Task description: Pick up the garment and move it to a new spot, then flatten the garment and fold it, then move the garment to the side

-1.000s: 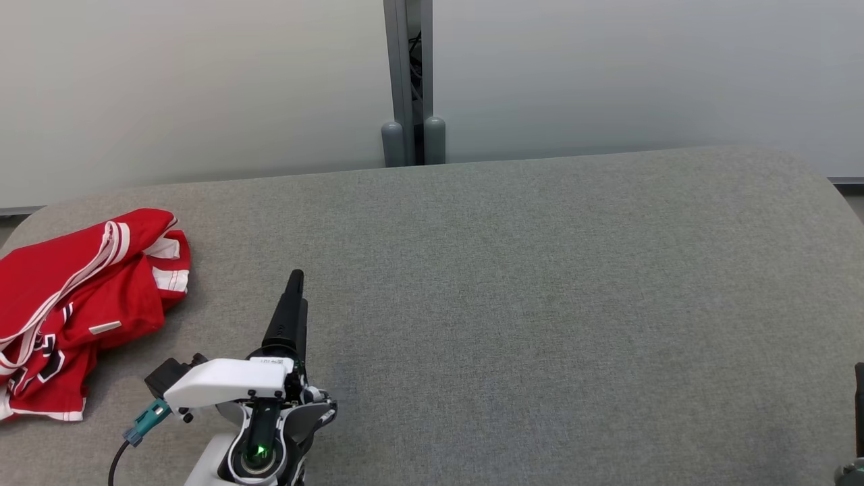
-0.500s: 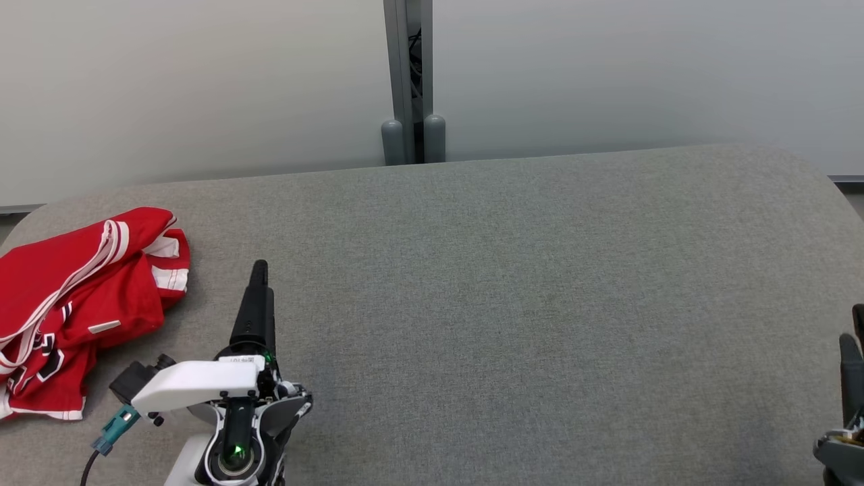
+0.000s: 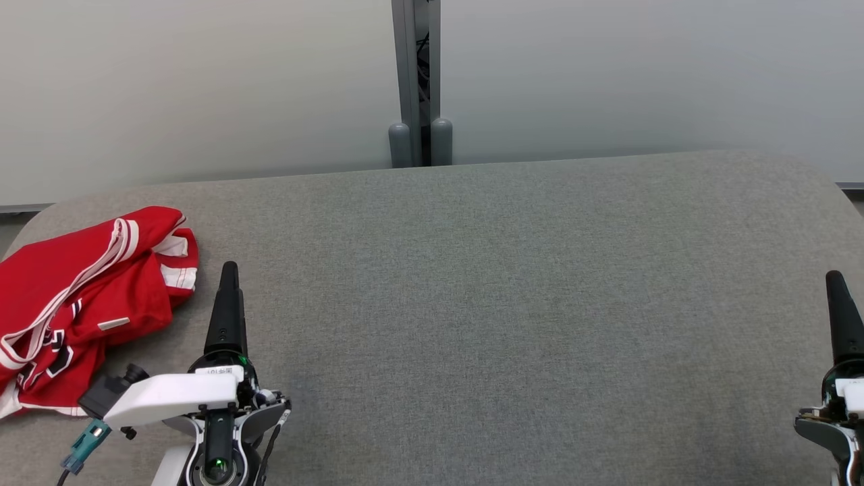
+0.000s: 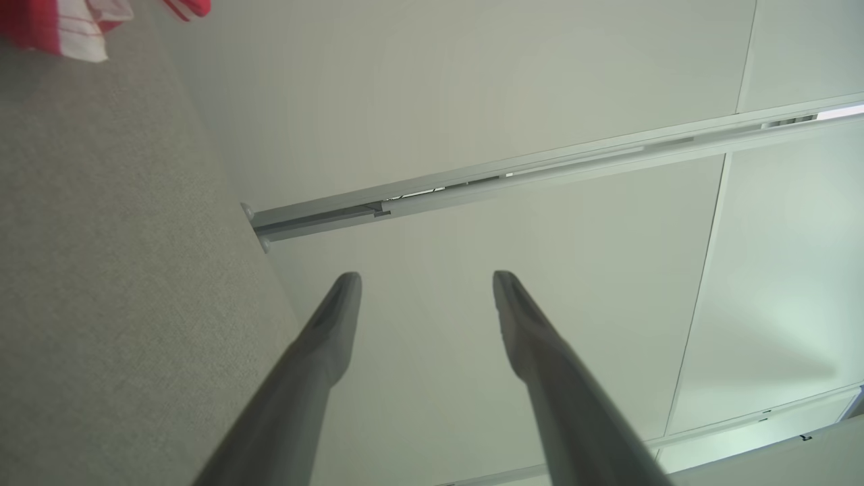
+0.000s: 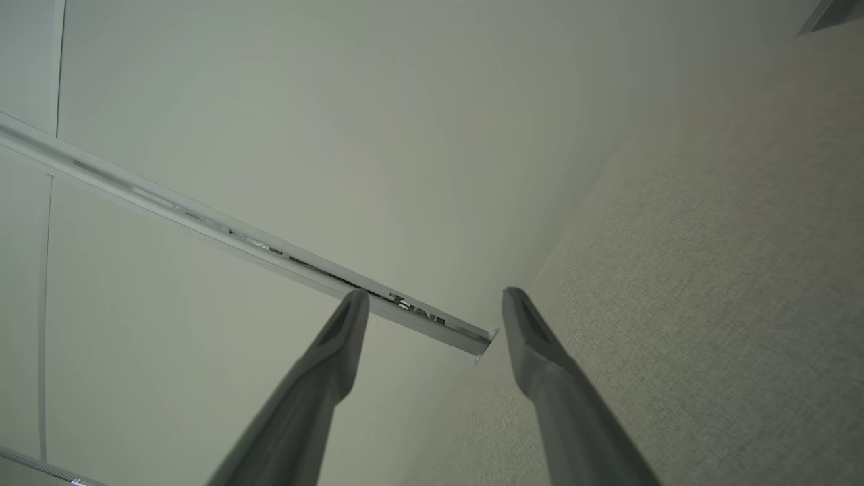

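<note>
Red garment heaped at the left end of the grey counter, both end effectors holding nothing.

The cloth-covered counter [image 3: 513,304] runs wide, with rounded far corners. Behind the counter's far edge stand pale wall panels [image 3: 202,88], split near the counter's middle by a grey upright post [image 3: 420,81]. The garment [image 3: 74,297], red with white striped trim, lies crumpled at the counter's left end and runs off the left edge of the head view. The left end effector [image 3: 228,277] is over the counter's near left part, near the garment's edge but apart from it, its two dark fingers spread with nothing between them. The right end effector [image 3: 834,280] is over the counter's near right corner, fingers likewise spread and holding nothing.
</note>
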Tool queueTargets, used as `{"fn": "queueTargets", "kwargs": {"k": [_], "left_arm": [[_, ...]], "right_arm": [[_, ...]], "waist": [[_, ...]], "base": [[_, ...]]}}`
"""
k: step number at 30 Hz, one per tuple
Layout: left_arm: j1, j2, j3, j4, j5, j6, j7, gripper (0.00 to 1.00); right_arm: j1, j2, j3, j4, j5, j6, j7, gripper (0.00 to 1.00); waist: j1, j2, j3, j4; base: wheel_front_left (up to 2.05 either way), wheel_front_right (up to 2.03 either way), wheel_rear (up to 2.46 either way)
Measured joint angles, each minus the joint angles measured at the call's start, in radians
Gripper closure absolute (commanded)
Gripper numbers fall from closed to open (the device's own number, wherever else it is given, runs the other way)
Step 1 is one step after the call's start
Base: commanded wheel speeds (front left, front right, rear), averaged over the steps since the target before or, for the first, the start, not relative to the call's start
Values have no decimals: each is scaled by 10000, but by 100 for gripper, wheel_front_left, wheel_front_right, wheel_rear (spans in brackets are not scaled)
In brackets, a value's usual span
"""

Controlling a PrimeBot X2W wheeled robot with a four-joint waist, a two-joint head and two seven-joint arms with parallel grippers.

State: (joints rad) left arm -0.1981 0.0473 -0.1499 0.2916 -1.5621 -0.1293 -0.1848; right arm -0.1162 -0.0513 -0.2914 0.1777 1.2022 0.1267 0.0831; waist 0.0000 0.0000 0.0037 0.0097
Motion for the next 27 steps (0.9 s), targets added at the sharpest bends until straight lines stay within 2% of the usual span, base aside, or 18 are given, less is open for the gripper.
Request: {"fn": "queueTargets", "kwargs": {"k": [14, 22, 27], "left_arm": [[313, 2, 750, -637, 1313, 0, -142, 0], [482, -2, 1254, -1014, 2293, 0, -259, 0], [508, 4, 1741, -1312, 3033, 0, -290, 0]], "right_arm": [[-175, -54, 813, -738, -2826, 0, -740, 0], [-400, -439, 1657, -1055, -4520, 0, -1152, 0], [-606, -464, 2013, -1281, -5294, 2, -1386, 0]], "waist": [[0, 0, 5, 130], [0, 0, 56, 140], [0, 0, 76, 164]], "base": [[0, 0, 0], [0, 0, 0], [0, 0, 0]]}}
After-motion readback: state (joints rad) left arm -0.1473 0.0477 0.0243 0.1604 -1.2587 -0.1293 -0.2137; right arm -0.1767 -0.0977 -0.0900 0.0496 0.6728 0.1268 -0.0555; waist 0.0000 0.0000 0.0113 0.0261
